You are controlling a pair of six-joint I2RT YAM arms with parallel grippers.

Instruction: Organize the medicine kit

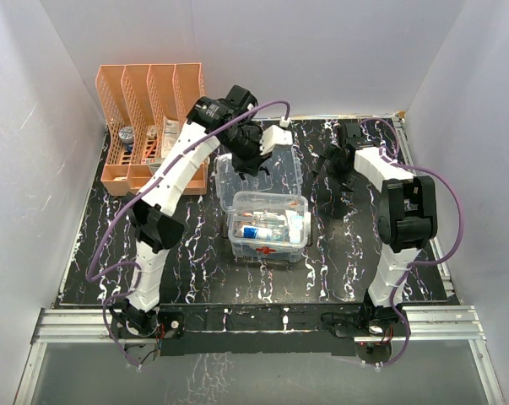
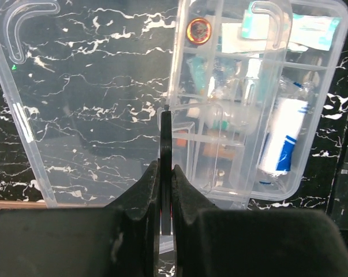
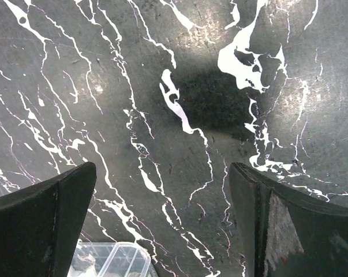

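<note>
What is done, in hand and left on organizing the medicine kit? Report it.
Done: supplies sit packed in the medicine kit. In hand: the left end effector is shut on a thin dark piece, seemingly the handle of the lid, which is off the kit, next to it. The right end effector is open over the table. Left: seating the lid on the kit.

My left arm and right arm are white shells linked by bulky black joints. A looping purple cable trails along each. Both bases are black. My left pincer and right pincer have matte black fingers, and one right finger has a greyish worn patch.
</note>
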